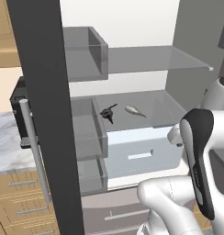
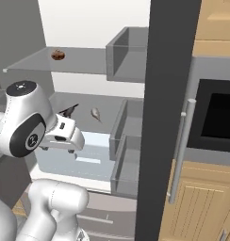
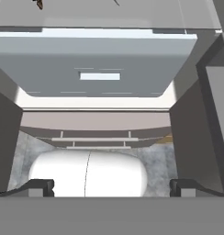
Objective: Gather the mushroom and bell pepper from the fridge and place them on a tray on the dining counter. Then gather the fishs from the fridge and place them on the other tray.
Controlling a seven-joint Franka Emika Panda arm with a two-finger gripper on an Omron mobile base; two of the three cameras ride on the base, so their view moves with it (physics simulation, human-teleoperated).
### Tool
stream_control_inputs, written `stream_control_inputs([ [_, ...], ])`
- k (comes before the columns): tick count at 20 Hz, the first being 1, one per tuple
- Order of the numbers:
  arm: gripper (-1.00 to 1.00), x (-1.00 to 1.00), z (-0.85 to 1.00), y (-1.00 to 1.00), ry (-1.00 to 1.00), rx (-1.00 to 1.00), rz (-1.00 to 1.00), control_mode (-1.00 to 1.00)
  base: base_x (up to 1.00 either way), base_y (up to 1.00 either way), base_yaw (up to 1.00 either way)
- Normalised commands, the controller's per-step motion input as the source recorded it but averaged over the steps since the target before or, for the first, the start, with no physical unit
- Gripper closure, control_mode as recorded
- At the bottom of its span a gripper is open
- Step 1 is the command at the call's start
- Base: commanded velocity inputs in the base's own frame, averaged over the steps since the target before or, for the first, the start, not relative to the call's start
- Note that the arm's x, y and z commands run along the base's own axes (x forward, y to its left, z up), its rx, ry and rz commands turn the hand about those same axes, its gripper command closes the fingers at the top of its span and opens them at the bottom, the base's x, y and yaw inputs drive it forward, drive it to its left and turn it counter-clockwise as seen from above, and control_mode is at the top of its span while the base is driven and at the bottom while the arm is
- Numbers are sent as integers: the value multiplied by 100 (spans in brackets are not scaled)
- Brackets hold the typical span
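The fridge (image 1: 132,27) stands open in front of me. Two fishs lie on its middle shelf: a slim silvery one (image 1: 134,110) (image 2: 95,114) and a darker one (image 1: 108,112) (image 2: 69,110) to its left, partly behind my hand in the right base view. A small brown lump, the mushroom (image 2: 58,55), sits on the upper glass shelf. My gripper (image 3: 111,188) is open and empty, low in front of the pale blue drawer (image 3: 100,64), below the fish shelf. The bell pepper, both trays and the dining counter are out of view.
The left fridge door (image 1: 45,114), with its bar handle and door bins, stands close on the left. The right door (image 2: 164,117) stands close on the right. A marbled counter (image 1: 3,142) flanks the fridge on one side, a black oven (image 2: 216,122) and wood cabinets on the other.
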Motion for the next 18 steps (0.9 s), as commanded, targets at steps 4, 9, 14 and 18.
stream_control_inputs([
  [4, -100, 0, 0, 0, 0, 0, 0, 100, 34, 38, 1],
  [9, -100, 0, 0, 0, 0, 0, 0, 100, 48, 41, 2],
  [14, -100, 0, 0, 0, 0, 0, 0, 100, 60, 41, 1],
  [18, -100, 6, -2, 0, 0, 0, 0, -100, 31, 16, 0],
])
